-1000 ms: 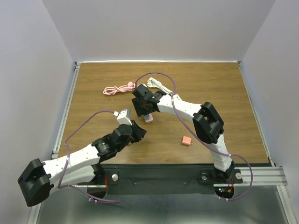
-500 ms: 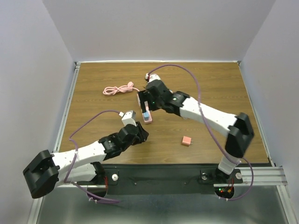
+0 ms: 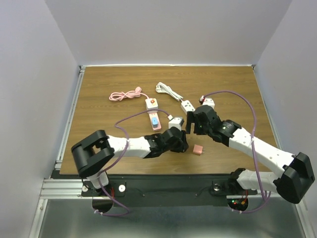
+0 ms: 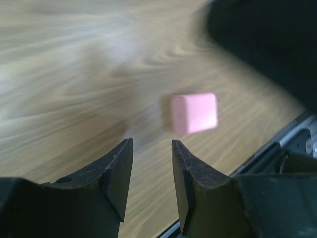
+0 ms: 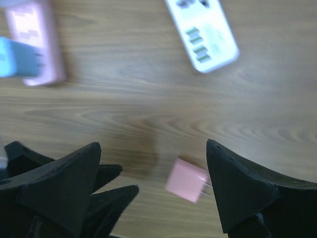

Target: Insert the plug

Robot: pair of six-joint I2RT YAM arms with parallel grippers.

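The pink plug [image 3: 198,149] lies loose on the table [image 3: 99,84] near its front edge, in neither of my grippers. My left gripper [image 4: 151,144] is partly open and holds nothing. From its wrist view the plug [image 4: 194,113] sits ahead and off to the right of the finger line, not between the fingers. In the top view that gripper [image 3: 182,141] is just beside the plug, on its left. My right gripper [image 5: 152,145] is spread wide and also empty, hovering over the plug's far side. The plug [image 5: 185,181] shows low in the gap, nearer one finger, with its prongs pointing toward that finger. So its long axis seems to run roughly along my closing line. I judge the left is marginally closer. The pink power strip [image 3: 156,120], already carrying a blue plug [image 5: 17,57], lies well to the left, the white power strip [image 3: 188,105] beyond.
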